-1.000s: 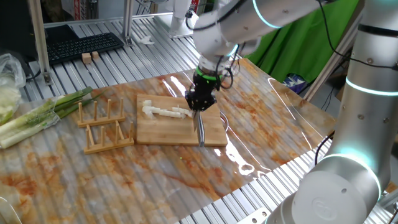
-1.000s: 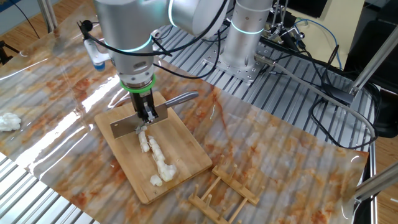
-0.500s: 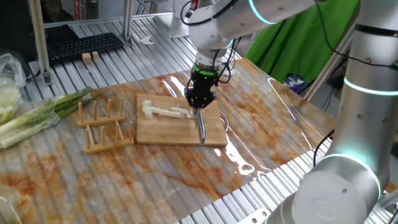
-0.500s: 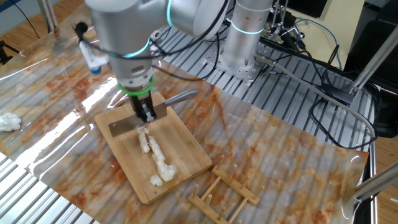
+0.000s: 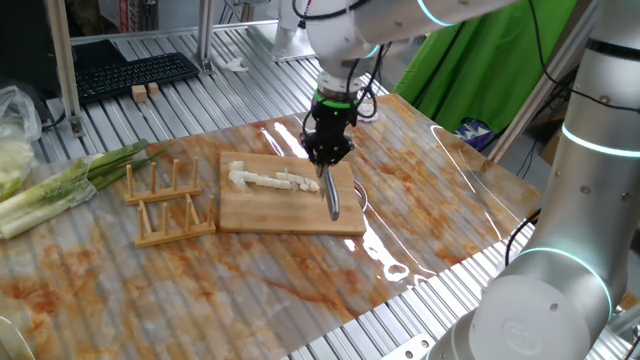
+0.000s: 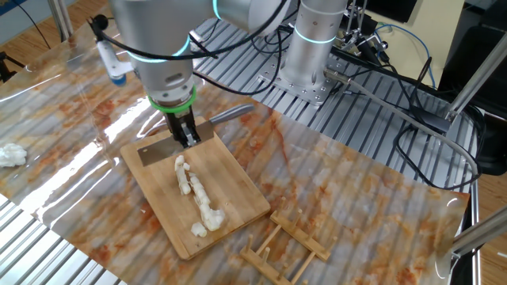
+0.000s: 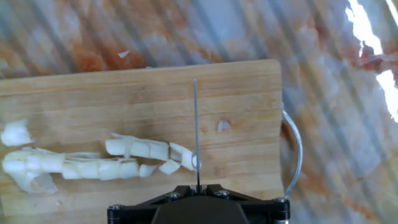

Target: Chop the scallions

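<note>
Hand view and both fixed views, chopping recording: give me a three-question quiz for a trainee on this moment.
1. True or false: the pincer is shut on the knife.
2. In the hand view, where do the scallions lie relative to the blade edge?
A. All to its right
B. To its left, with the last piece at the blade
C. Off the cutting board
3. Fill in: the empty wooden rack stands beside the board, between it and the bunch of ____ stalks.

Key: 1 true; 2 B; 3 green-and-white leafy.
</note>
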Robot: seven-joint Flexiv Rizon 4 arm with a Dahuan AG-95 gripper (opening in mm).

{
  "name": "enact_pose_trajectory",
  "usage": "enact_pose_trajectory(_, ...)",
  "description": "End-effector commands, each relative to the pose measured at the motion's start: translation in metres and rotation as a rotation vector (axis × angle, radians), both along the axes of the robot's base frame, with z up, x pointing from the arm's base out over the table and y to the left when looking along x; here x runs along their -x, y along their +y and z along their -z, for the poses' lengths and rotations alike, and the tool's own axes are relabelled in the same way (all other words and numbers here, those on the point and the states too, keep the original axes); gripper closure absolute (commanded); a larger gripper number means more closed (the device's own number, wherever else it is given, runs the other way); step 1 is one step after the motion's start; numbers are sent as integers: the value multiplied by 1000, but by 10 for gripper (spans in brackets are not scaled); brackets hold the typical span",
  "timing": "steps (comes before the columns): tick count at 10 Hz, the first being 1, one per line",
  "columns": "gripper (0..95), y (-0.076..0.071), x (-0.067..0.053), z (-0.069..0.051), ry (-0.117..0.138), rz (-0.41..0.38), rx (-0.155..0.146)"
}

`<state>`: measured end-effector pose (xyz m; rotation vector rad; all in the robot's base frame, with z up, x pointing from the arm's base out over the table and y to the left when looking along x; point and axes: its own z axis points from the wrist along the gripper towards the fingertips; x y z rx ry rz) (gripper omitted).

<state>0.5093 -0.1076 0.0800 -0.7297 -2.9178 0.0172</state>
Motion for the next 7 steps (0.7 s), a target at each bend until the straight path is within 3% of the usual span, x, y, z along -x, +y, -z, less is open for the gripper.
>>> enact_pose_trajectory(1, 950, 0, 3, 2, -4, 20, -12)
enact_pose_trajectory(3, 950, 1, 2, 7, -11, 17, -12)
enact_pose_trajectory(7, 950, 9, -1, 5, -10, 23, -24)
